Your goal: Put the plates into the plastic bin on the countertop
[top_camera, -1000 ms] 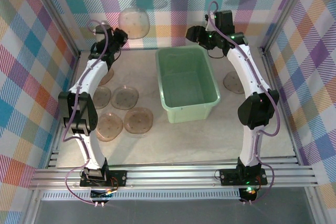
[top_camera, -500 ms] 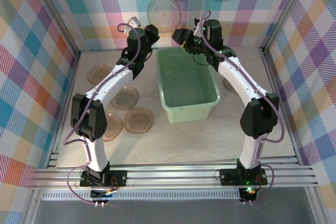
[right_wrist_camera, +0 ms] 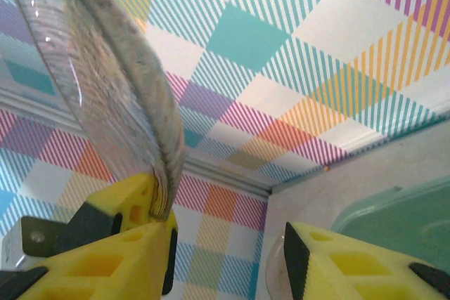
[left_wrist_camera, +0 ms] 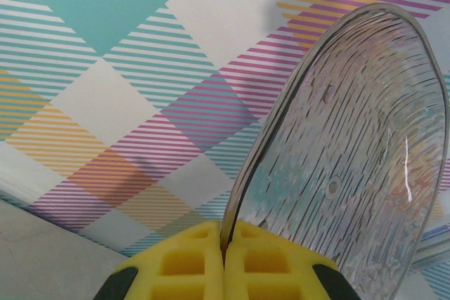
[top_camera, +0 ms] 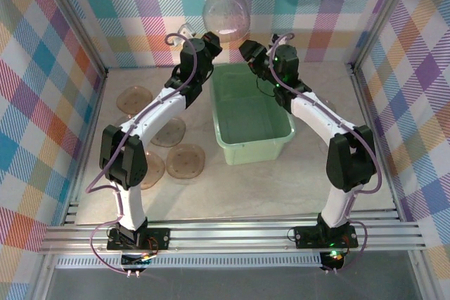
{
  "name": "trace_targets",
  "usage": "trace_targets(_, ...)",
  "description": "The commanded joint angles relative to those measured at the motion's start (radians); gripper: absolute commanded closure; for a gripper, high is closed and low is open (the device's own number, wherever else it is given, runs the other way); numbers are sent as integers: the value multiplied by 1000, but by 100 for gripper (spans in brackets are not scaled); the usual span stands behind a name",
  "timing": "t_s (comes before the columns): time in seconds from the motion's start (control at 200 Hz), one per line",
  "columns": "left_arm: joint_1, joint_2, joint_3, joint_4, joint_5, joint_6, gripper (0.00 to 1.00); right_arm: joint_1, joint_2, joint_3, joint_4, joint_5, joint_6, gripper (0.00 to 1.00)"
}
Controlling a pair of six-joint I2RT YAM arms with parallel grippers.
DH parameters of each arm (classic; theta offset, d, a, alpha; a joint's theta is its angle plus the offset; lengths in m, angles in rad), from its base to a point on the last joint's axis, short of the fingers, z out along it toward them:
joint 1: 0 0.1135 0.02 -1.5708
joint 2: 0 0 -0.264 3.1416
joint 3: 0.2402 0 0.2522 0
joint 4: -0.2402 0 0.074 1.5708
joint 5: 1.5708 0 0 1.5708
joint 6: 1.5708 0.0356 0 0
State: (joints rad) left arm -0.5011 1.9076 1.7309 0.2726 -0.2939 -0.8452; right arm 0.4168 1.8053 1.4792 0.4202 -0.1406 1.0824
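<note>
My left gripper (top_camera: 209, 38) is shut on the lower rim of a translucent smoky plate (top_camera: 226, 13), held upright above the far left corner of the mint-green plastic bin (top_camera: 251, 114). In the left wrist view the yellow fingers (left_wrist_camera: 183, 265) pinch that plate (left_wrist_camera: 351, 159) edge-on. My right gripper (top_camera: 248, 51) hangs open just right of it, over the bin's far rim, nothing between its fingers. From the right wrist the plate (right_wrist_camera: 105, 82) stands just left of the open gripper (right_wrist_camera: 225, 265). Several plates (top_camera: 185, 161) lie on the countertop (top_camera: 281, 187) left of the bin.
Plaid walls close the back and sides, and the raised plate is near the back wall (top_camera: 316, 5). The bin's rim (right_wrist_camera: 401, 223) shows at the lower right of the right wrist view. An aluminium rail (top_camera: 232, 237) runs along the near edge.
The left arm has swung right and upward with the plate, from the far left to above the bin's far left corner. The right gripper has moved left toward it, its jaws narrowing.
</note>
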Motion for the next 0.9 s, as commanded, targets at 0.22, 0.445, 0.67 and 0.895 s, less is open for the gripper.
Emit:
trace_targets(0.22,-20,22,5,66,-39,-1,100,21,46,-3,356,52,137,53)
trace_targets(0.445,-25,19,-2,88,-48,19,100,26,84,51,277,24,162,56)
trace_targets(0.67,-31,16,-5,97,-54,47,100,28,93,53,274,31,169,57)
trace_targets(0.895,-40,15,-30,133,-67,46,100,31,133,81,281,34,222,62)
